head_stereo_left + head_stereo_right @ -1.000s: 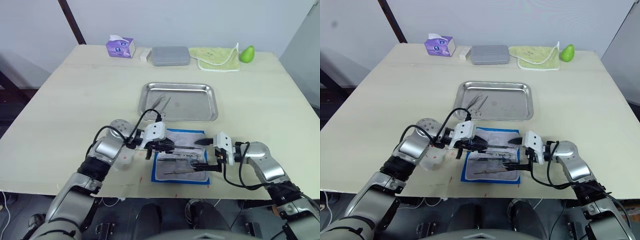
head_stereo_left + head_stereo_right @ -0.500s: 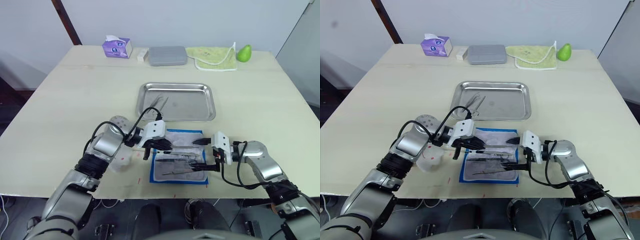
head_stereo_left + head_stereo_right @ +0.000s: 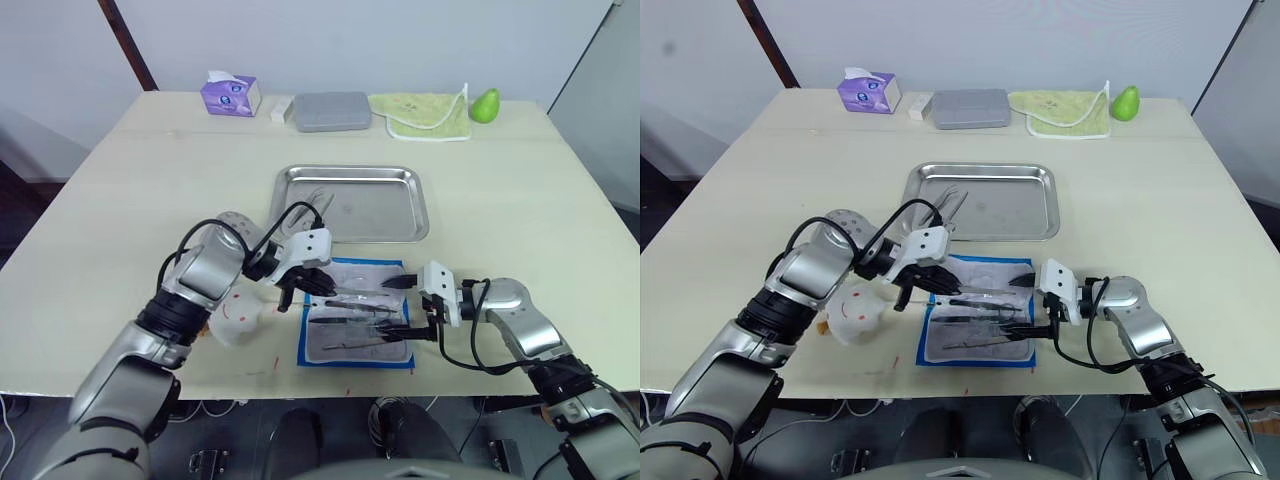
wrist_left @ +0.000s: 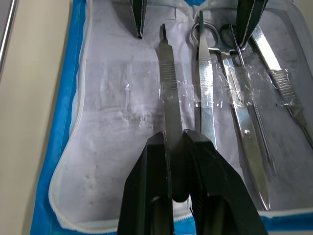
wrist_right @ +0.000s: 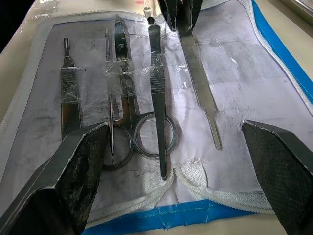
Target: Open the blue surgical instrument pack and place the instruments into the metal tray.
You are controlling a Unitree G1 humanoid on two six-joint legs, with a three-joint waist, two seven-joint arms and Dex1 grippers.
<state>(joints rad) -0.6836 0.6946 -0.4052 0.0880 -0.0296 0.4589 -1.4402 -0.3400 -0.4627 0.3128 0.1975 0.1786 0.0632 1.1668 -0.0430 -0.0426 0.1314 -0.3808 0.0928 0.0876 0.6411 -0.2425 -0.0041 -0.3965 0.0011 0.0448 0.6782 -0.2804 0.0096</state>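
Note:
The blue surgical instrument pack lies open on the table's near side, white lining up. Several instruments lie side by side in it under a clear strap: scissors, forceps, thin handles. My left gripper is over the pack's left part, shut on one flat ribbed handle, which points toward the right gripper. My right gripper stands wide open at the pack's right edge, its fingers either side of the ring handles and touching none. The metal tray sits just beyond the pack, with two instruments in its left part.
A white rounded object with red marks lies by my left forearm. Along the far edge stand a purple tissue box, a small white block, a grey hard case, a yellow-green cloth and a green pear.
My left elbow has swung outward, uncovering the white rounded object, while the gripper has closed on the flat handle. The right gripper has barely moved. The camera has shifted slightly.

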